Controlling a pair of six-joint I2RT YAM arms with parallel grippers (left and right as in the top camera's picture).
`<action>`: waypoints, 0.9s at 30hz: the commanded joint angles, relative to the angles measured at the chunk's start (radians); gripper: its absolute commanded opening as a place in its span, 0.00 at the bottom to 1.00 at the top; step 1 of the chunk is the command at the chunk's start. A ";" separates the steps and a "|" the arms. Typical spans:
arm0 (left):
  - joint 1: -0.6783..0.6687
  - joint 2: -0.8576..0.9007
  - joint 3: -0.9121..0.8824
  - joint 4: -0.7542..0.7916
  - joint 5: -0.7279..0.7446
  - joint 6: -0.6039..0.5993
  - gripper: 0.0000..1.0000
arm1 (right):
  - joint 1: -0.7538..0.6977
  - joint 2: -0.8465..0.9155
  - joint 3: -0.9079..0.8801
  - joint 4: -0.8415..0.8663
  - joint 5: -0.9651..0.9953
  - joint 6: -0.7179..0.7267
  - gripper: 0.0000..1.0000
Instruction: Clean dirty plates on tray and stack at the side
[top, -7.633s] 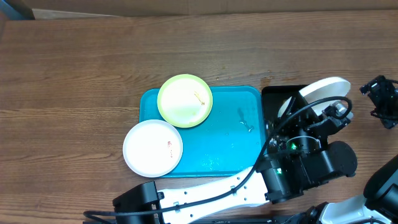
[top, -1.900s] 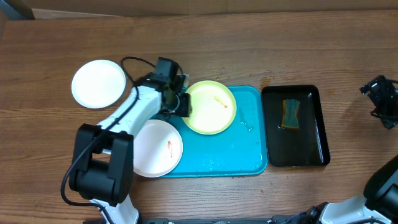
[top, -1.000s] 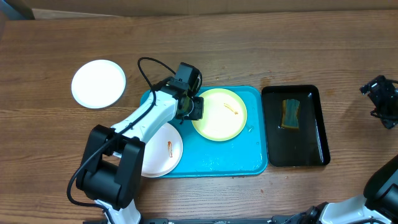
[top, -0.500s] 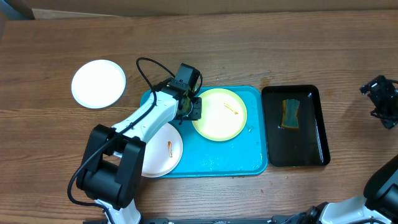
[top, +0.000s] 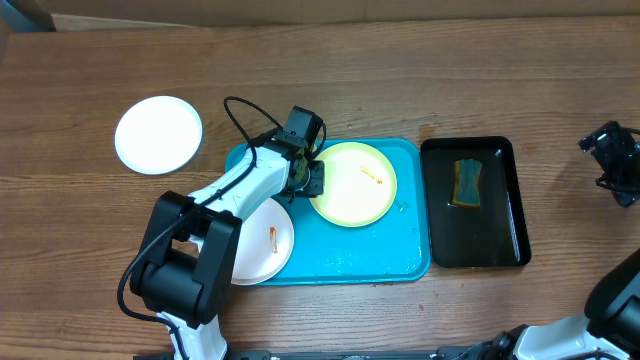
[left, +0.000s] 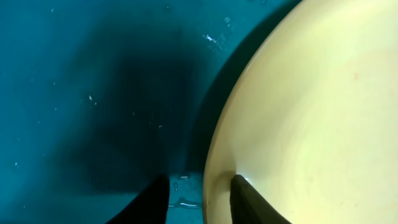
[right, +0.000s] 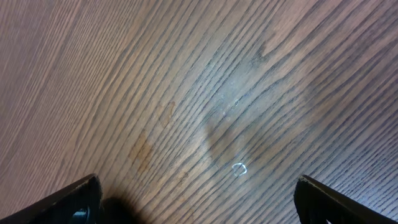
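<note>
The left arm (top: 240, 190) stretches forward, low, its left pincer (left: 199, 200) slightly parted. The right pincer (right: 196, 196) gapes wide, pointing down.

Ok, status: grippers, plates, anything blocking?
Left gripper open, straddling rim of lime-green round plate on turquoise rectangular tray. Right gripper open over wooden table. Smeared white plate overhangs tray; nothing blocking.

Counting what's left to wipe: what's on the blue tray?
The tray holds a smeared lime-green plate and a white plate overhanging its lower-left corner in the overhead view. The left arm hides part of that plate and tray.
</note>
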 joint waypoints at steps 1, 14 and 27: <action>-0.002 0.013 -0.009 0.004 0.004 -0.023 0.41 | 0.000 -0.020 0.021 0.004 0.006 0.004 1.00; -0.002 -0.014 0.001 0.002 0.013 -0.024 0.46 | 0.000 -0.020 0.021 0.004 0.006 0.004 1.00; -0.002 -0.058 0.006 -0.001 0.028 -0.024 0.40 | 0.000 -0.020 0.021 0.004 0.006 0.004 1.00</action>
